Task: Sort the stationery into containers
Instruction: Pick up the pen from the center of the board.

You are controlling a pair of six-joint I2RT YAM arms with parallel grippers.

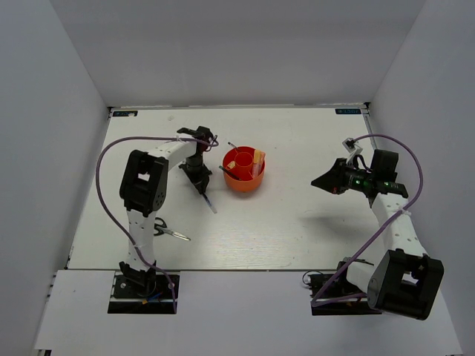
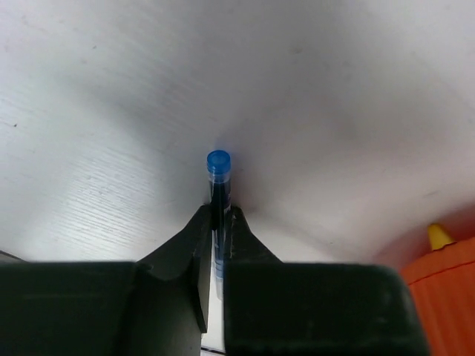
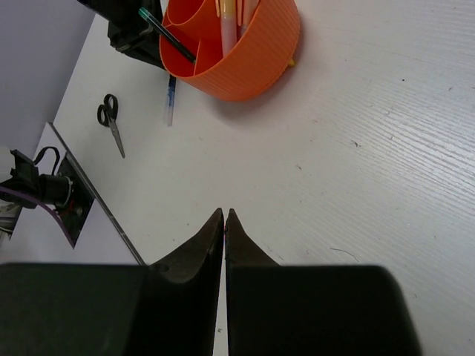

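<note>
Nearest to the arm bases, the small black-handled scissors (image 1: 172, 233) lie on the table (image 1: 297, 237), touched by no gripper — this item is left to sort. A little farther, the left gripper (image 2: 220, 216) has its fingers pressed together on a blue pen (image 2: 219, 174), whose blue end sticks out beyond the fingertips; whether the pen is already off the table I cannot tell. Just beside it to the right stands the orange tub (image 1: 242, 185), which already holds a dark pen (image 3: 167, 35) and some markers (image 3: 226, 22) in its compartments. The right gripper (image 3: 224, 219) hangs well apart from the tub, fingers clenched on nothing. In my judgement most of the work is done — the blue pen and the scissors remain.
</note>
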